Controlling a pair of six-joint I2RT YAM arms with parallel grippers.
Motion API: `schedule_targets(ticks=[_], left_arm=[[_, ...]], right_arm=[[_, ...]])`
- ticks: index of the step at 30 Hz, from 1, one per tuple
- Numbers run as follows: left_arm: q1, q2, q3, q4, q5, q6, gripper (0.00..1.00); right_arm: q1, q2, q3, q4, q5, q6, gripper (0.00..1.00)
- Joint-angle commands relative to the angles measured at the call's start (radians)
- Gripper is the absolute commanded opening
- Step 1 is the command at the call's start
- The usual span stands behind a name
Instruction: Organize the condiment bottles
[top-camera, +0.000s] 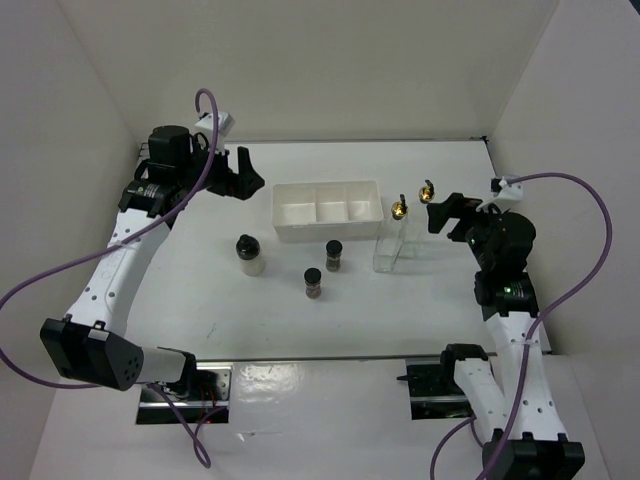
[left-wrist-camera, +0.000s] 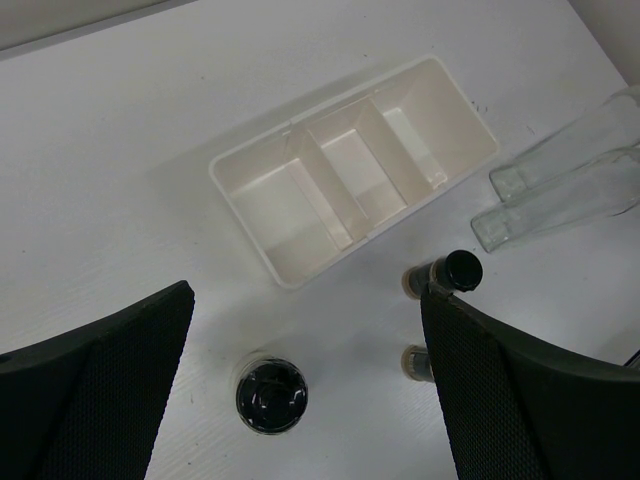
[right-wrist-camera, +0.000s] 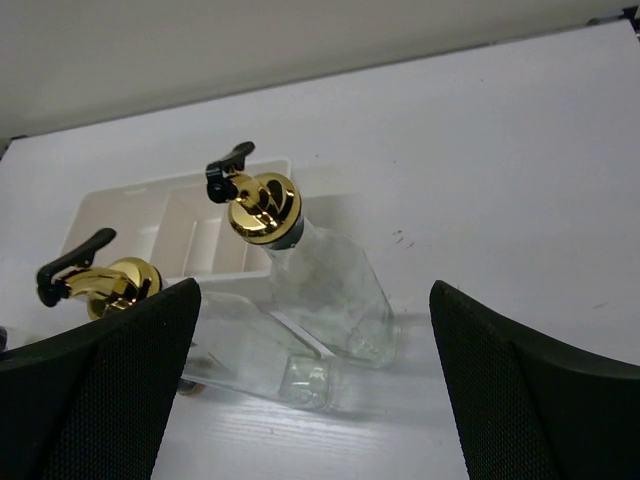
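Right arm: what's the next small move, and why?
Probably ease the right pincer forward and down around the glass bottle that is centred between its open fingers, then close on the body. It looks lined up. The other tall bottle stands close beside, so a straight approach seems safest. The tray holds nothing yet.

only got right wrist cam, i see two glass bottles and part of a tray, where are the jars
Observer: Three stand on the arms' side of the tray: a whitish jar and two dark jars.
Operator: anything in the tray
Observer: No, all three compartments are empty.
Operator: and the left gripper
Observer: The left gripper is open, holding nothing, left of the tray.
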Motion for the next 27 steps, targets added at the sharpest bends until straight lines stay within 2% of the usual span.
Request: schedule_targets(ticks=[1, 7, 12, 27], left_arm=[[-0.004, -0.009, 0.012, 0.022, 0.032, 0.024, 1.00], [-0.004, -0.020, 0.003, 0.022, 0.023, 0.033, 1.00], [-0.004, -0.020, -0.006, 0.022, 0.023, 0.042, 1.00], [-0.004, -0.020, -0.038, 0.031, -0.005, 0.052, 1.00]], right_arm=[[0.008, 0.000, -0.018, 0.066, 0.026, 0.009, 1.00], [0.065, 0.057, -0.005, 0.087, 0.014, -0.003, 1.00], [0.131, 0.091, 0.004, 0.087, 0.080, -0.043, 1.00], [0.131, 0.187, 0.031, 0.138, 0.149, -0.052, 1.00]])
